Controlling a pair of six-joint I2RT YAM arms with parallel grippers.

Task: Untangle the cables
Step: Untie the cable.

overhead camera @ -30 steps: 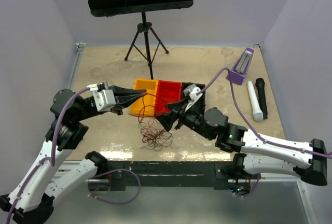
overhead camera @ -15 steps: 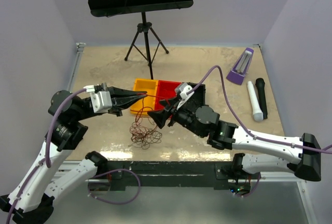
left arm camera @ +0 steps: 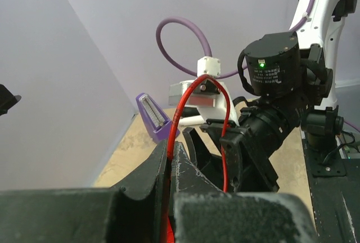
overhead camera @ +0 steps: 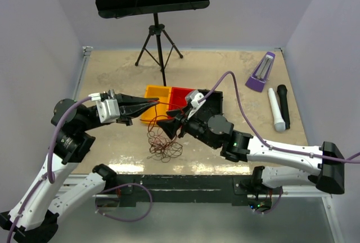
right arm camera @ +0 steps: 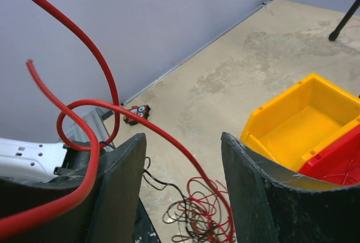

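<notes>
At the near middle of the surface (overhead camera: pixel 225 68), the cables (overhead camera: pixel 164 147) lie as a small loopy clump of thin red and dark wires. Just beyond and above the clump, the right jaws stand apart, holding nothing. The right wrist view shows one red wire (right arm camera: pixel 147 129) rising out of the clump and passing through the gap between them, unpinched. Higher and slightly farther, the left jaws are pressed together on what seems the same red wire, which arches out of them in a loop. The strand appears to run upward from clump to left jaws, with the right jaws astride it and nearer the clump. Behind sit a yellow bin (overhead camera: pixel 154 92) and a red bin (overhead camera: pixel 181 94).
</notes>
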